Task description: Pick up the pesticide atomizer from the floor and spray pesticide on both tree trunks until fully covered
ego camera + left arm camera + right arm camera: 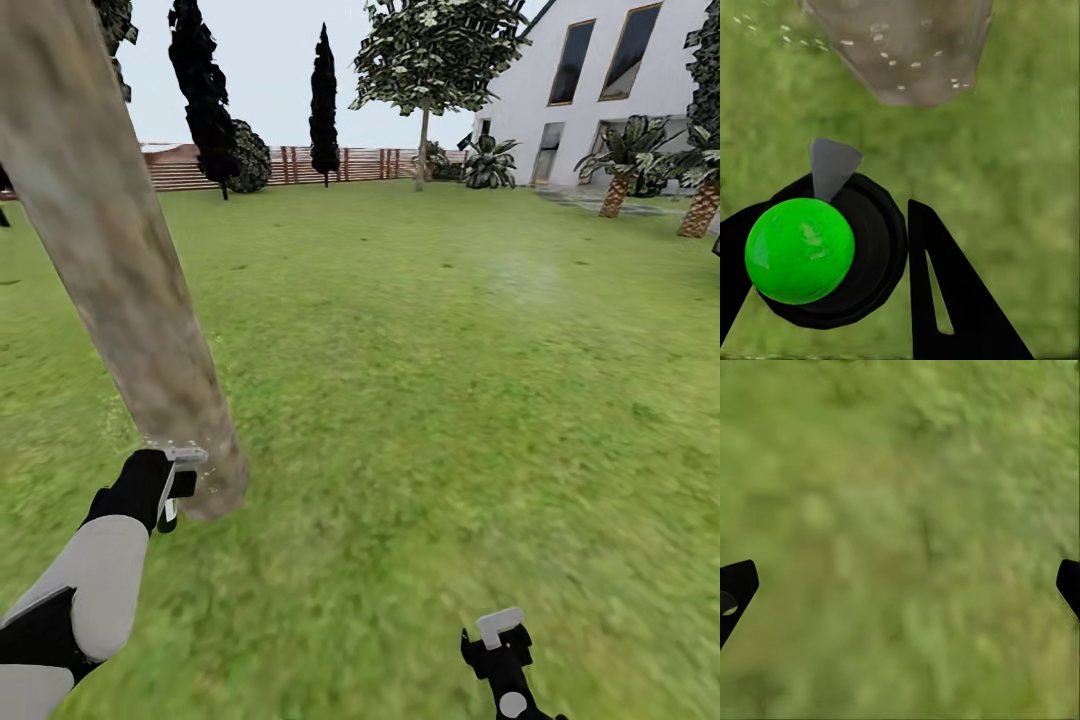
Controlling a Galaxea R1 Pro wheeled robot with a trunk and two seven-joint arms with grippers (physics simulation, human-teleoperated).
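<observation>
The left claw [859, 289] pinches the atomizer [801, 250] near the tree trunk [110, 250]; sprayed too low, the top stays bare. The right claw [900, 592] is spread.

Trunk standing close at my ten o'clock.
I'm seeing the tree trunk [120, 290] rising just beyond my left gripper [172, 490], the fence [300, 165] lying far at twelve, the house [610, 90] sitting at two.

One tree trunk [110, 270], one atomizer [810, 251], two palms [625, 165].
</observation>
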